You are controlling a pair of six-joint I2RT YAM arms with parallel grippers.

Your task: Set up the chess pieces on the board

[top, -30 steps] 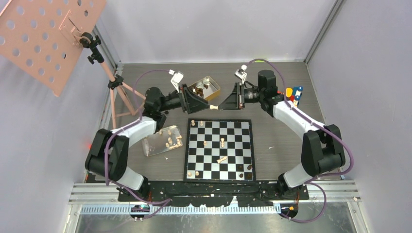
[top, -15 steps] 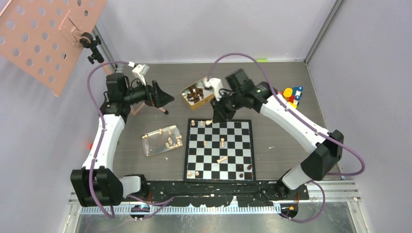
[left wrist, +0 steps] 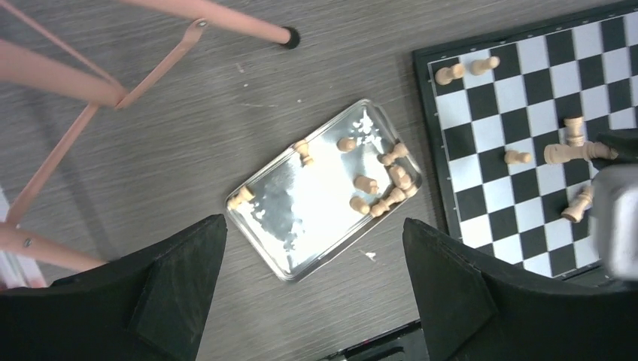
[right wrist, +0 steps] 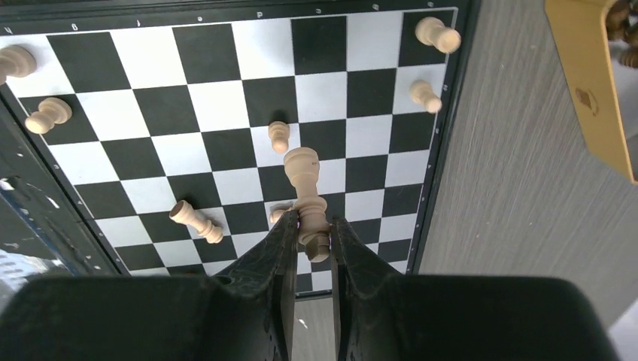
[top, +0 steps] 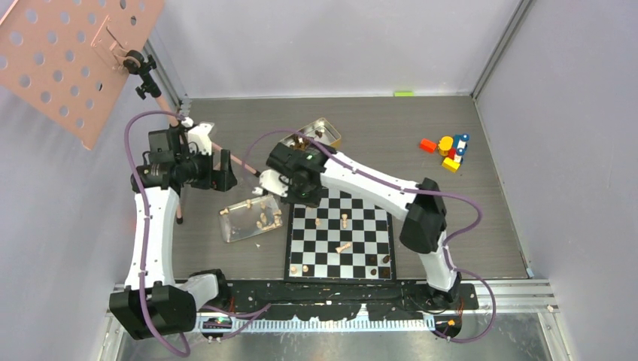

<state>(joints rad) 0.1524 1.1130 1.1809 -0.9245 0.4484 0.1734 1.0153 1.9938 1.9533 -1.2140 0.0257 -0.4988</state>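
my right gripper (right wrist: pixel 312 226) is pinched narrow on a tall pale chess piece (right wrist: pixel 302 171); the fingers (right wrist: pixel 280 248) clamp its base end and the head sticks out past the tips; the piece hangs over the board (right wrist: pixel 211 90), and I cannot tell which square; from above, my right arm (top: pixel 361 180) reaches across to the board's far-left corner and hides the piece.

my left gripper (left wrist: pixel 314 226) is spread wide with nothing between the fingers (left wrist: pixel 177 271); it hovers beyond the clear tray (left wrist: pixel 282 192); the tray lies on the table (top: pixel 451 218) just left of the board, skewed to it, not touching.

loose pale pieces (left wrist: pixel 366 183) lie in the tray, most bunched at the end nearest the board; one sits at the opposite rim (left wrist: pixel 241 198).

on the board: two pale pawns (left wrist: pixel 449 73) at the far-left corner; a few pale ones mid-board, one upright (right wrist: pixel 279 135), one lying on its side (right wrist: pixel 195 220); two pale ones near the near-left corner (top: pixel 299 268); two dark pieces (top: pixel 385 260) near the near-right corner; most squares are bare.

the gold tin (top: pixel 323 134) is beyond the board's far edge, partly under my right arm, with brown pieces showing inside; the toy blocks (top: pixel 449 150) are far right, well apart from the board; a tripod leg (left wrist: pixel 226 16) has its foot on the table beyond the tray.
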